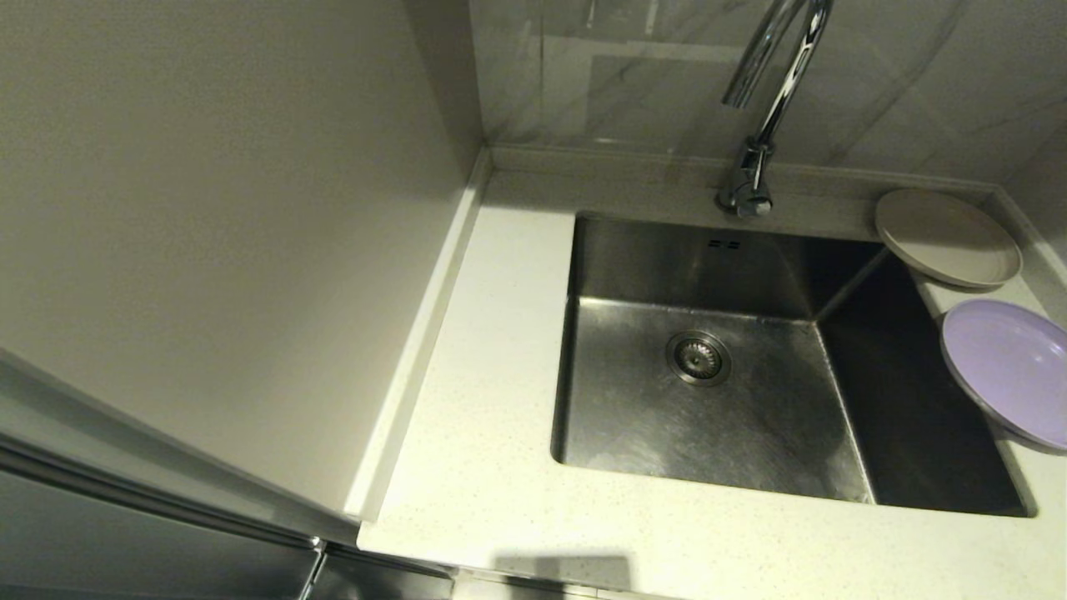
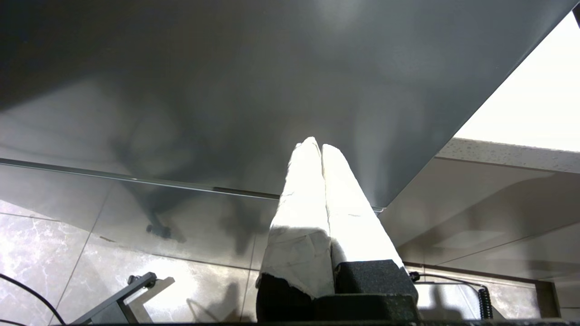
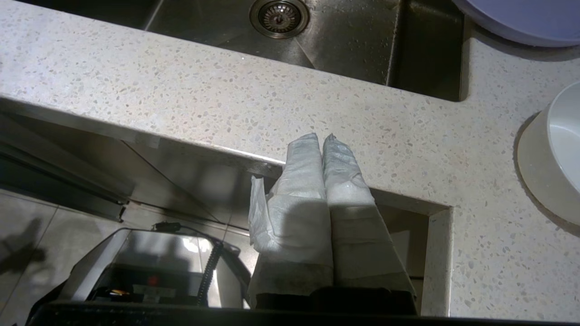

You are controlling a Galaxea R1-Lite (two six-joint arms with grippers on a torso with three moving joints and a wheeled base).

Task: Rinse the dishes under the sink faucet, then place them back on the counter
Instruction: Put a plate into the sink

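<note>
The steel sink lies empty under the chrome faucet. A beige plate rests on the counter at the sink's back right corner, overhanging the basin. A lavender plate sits just in front of it on the right rim. The white bowl stands on the counter near the front right. Neither arm shows in the head view. My right gripper is shut and empty, at the counter's front edge. My left gripper is shut and empty, low beside a grey cabinet panel.
A tall beige wall panel closes off the counter's left side. A low raised edge runs along the back. The drain strainer sits in the basin floor. The robot's base is below the counter front.
</note>
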